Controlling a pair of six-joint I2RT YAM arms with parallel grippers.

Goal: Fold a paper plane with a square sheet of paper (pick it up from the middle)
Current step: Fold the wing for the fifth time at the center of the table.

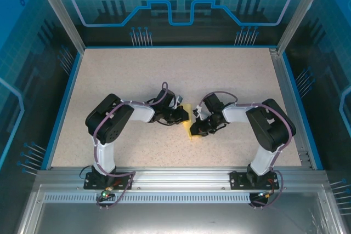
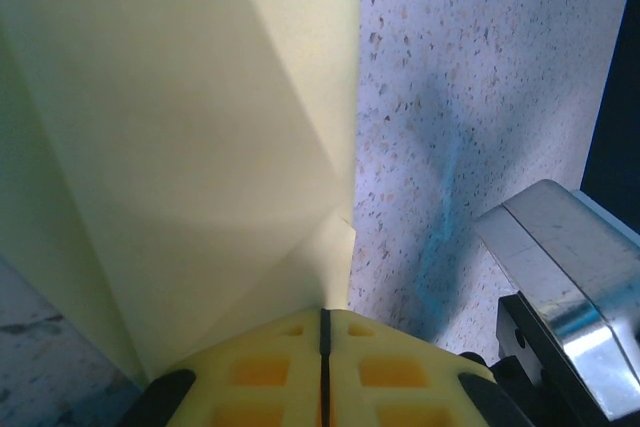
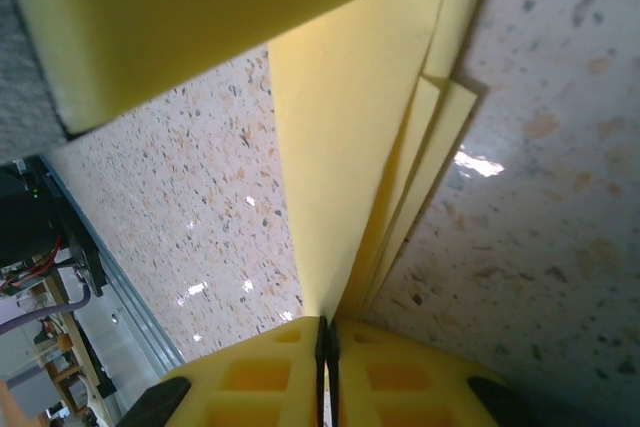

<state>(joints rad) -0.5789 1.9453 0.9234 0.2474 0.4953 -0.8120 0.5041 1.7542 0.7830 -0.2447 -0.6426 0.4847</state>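
The yellow sheet of paper (image 1: 191, 126) is folded into several layers and hangs between the two grippers at the middle of the table. In the left wrist view the paper (image 2: 200, 137) rises as a broad creased panel from my left gripper (image 2: 324, 313), whose jaws are pressed together on its lower corner. My right gripper (image 3: 325, 323) is shut on one edge of the paper (image 3: 340, 147), and more layers fan out beside the right fingertip. From above, the left gripper (image 1: 182, 115) and the right gripper (image 1: 198, 126) face each other, almost touching.
The speckled tabletop (image 1: 137, 69) has free room all round the arms. A blue rim (image 1: 60, 108) and metal frame posts bound it. A yellow finger of the left gripper (image 3: 200, 17) looms at the top of the right wrist view. A shiny metal block (image 2: 560, 267) sits close on the left wrist view's right.
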